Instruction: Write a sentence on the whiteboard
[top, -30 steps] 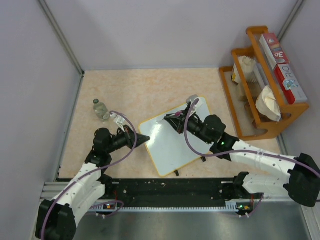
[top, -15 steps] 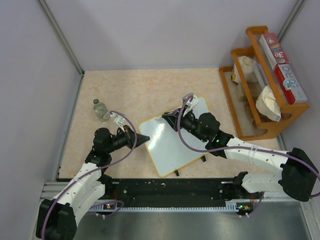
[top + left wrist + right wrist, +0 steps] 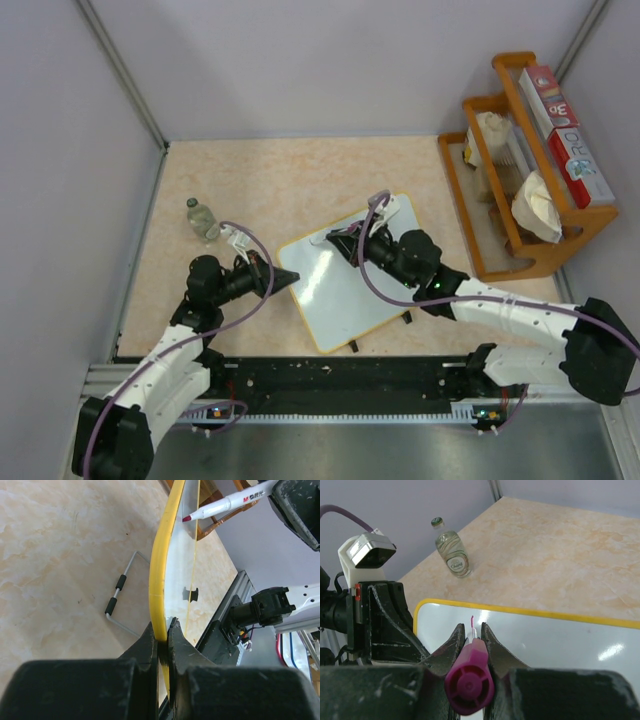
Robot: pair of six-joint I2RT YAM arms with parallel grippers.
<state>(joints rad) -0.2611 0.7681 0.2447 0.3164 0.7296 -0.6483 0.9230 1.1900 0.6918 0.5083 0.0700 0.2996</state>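
Observation:
The whiteboard (image 3: 350,285), glossy white with a yellow rim, lies tilted on the table. My left gripper (image 3: 291,281) is shut on the rim at its left corner; in the left wrist view the yellow edge (image 3: 159,570) runs up from between the jaws of this gripper (image 3: 163,630). My right gripper (image 3: 338,240) hovers over the board's far-left part, shut on a pink marker (image 3: 469,682). The marker's nib (image 3: 472,622) points down at the board (image 3: 545,640), close to its surface. The sentence is out of view; the board face that shows has a short pink stroke at the marker's tip.
A small glass bottle (image 3: 203,218) stands on the table left of the board. A wooden rack (image 3: 530,150) with boxes and cloth sits at the right wall. The board's wire stand (image 3: 122,595) sticks out beneath it.
My right gripper has shifted the marker slightly left over the board's far-left part. The left gripper and the board have not moved.

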